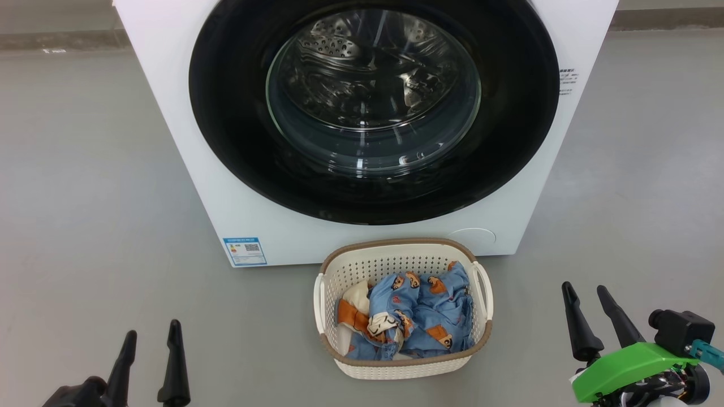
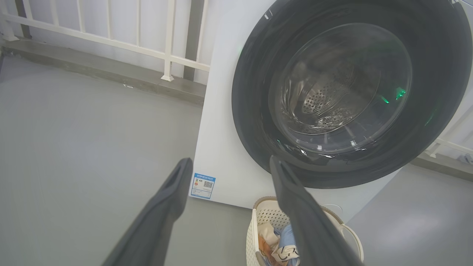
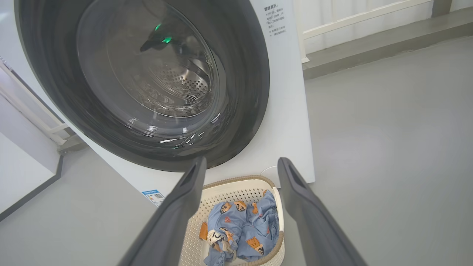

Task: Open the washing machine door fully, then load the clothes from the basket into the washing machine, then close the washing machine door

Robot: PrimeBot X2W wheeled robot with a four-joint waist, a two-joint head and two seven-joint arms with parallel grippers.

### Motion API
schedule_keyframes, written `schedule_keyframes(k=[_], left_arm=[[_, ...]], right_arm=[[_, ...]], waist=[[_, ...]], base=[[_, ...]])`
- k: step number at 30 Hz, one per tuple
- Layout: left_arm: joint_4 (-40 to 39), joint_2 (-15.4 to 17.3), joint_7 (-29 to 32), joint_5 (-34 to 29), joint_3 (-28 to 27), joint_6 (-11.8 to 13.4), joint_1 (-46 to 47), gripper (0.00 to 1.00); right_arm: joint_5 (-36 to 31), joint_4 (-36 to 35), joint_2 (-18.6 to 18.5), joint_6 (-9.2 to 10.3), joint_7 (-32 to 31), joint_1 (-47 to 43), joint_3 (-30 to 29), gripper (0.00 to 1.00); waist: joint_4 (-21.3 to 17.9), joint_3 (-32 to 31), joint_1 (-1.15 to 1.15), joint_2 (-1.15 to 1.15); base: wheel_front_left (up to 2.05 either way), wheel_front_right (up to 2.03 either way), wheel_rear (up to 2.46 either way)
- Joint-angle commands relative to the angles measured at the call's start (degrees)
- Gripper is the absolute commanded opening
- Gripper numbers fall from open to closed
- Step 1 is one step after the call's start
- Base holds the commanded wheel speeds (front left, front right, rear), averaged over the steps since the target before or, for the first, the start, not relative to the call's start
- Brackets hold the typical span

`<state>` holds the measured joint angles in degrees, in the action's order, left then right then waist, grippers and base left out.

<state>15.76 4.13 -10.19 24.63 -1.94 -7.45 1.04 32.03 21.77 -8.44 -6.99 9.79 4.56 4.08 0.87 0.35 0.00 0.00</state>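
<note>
The white washing machine [image 1: 169, 113] stands ahead, and its round black-rimmed door [image 1: 237, 141] lies flush against its front, glass bowl in the middle. On the floor just before it sits the cream basket [image 1: 396, 364] holding the blue bear-print clothes [image 1: 421, 316]. My left gripper [image 1: 153, 334] is open at the lower left, well left of the basket, nothing between its fingers. At the lower right, my right gripper [image 1: 585, 289] is open and empty too, right of the basket. The door [image 2: 251, 122] [image 3: 244, 92] and basket [image 2: 266, 214] [image 3: 236, 190] appear beyond my left gripper [image 2: 229, 162] and right gripper [image 3: 242, 162].
Grey floor [image 1: 85, 198] spreads on both sides of the machine. A white railing [image 2: 111, 37] on a low grey kerb runs behind it to the left, and another kerb [image 3: 369, 44] runs to the right. A blue label [image 1: 245, 251] sits low on the machine's front.
</note>
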Motion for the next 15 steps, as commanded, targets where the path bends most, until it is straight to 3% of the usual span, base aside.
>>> schedule_keyframes(k=[1,15], left_arm=[[-0.99,0.93,-0.88,-1.95,-1.57,0.12,2.57,1.00],[-0.37,1.11,-3.05,-10.20,-2.49,0.01,3.05,1.00]], right_arm=[[-1.68,-1.03,-1.11,-0.40,1.14,3.07,1.44,1.00],[-9.88,-0.70,-1.79,-0.45,3.39,3.54,2.66,1.00]], waist=[[0.00,0.03,0.00,0.00],[-0.27,0.29,0.00,0.00]], base=[[0.00,0.00,0.00],[0.00,0.00,0.00]])
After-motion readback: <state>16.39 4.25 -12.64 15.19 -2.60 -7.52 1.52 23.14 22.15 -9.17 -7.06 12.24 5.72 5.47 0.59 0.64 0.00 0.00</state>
